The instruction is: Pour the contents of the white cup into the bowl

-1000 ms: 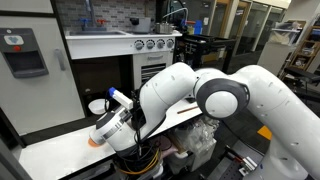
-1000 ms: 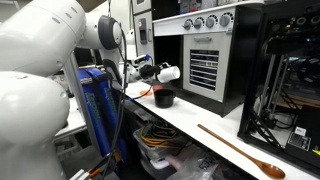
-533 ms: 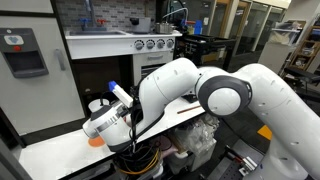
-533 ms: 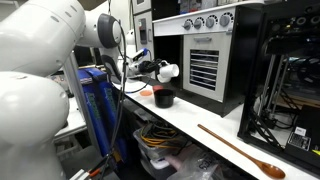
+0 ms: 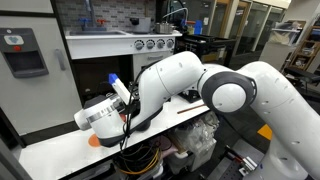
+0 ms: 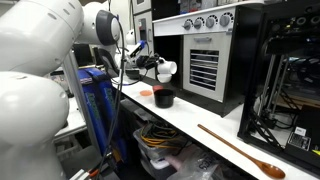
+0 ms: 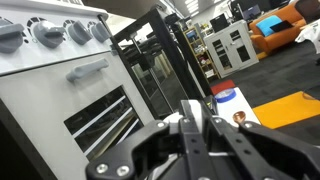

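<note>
- The robot's gripper (image 6: 157, 70) is clenched on the white cup (image 6: 169, 71), holding it in the air at the far end of the white counter (image 6: 205, 125), as seen in an exterior view.
- The cup hangs above the black bowl (image 6: 163, 98), clear of its rim; at this size its tilt cannot be made out.
- The bowl stands on the counter in front of a play stove (image 6: 205, 62) with a row of knobs along the top. A small red object (image 6: 147, 90) lies just to the left of the bowl.
- A long wooden spoon (image 6: 240, 152) lies on the near end of the same counter, well apart from the bowl.
- In an exterior view the white arm (image 5: 185, 72) stretches from the right across the counter (image 5: 55, 152) and blocks both cup and bowl. An orange-red object (image 5: 95, 141) shows below the wrist.
- From the wrist view the gripper's fingers (image 7: 190, 118) come together in the foreground, and only a bit of the cup is visible there.
- Behind them stands the stove's oven door (image 7: 95, 105) on the left and the white counter (image 7: 228, 100) with a blue object on the right.
</note>
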Robot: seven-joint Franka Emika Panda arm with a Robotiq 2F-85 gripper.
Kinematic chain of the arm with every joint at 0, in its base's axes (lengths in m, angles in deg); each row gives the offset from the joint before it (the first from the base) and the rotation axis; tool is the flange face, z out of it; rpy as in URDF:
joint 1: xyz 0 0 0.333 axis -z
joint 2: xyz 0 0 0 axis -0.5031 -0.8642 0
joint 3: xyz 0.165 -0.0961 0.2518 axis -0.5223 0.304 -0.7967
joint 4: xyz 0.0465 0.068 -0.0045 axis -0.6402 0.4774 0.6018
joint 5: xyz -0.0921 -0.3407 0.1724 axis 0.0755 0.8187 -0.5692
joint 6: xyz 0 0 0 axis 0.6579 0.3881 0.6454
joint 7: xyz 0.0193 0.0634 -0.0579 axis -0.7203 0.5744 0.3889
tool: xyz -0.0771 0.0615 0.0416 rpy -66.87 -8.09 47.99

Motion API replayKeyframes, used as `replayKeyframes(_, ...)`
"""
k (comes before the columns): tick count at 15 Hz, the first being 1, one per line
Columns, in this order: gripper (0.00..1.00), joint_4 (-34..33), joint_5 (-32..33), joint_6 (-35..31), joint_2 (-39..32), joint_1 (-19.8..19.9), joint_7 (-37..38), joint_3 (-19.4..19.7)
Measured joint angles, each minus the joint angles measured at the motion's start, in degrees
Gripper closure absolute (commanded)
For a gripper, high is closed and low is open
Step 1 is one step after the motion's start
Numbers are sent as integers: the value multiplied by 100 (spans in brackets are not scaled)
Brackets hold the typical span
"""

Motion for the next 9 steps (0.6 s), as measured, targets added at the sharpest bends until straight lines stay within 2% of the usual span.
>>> replayKeyframes(9,98,-198,-722,-314,509,96,1133,-128)
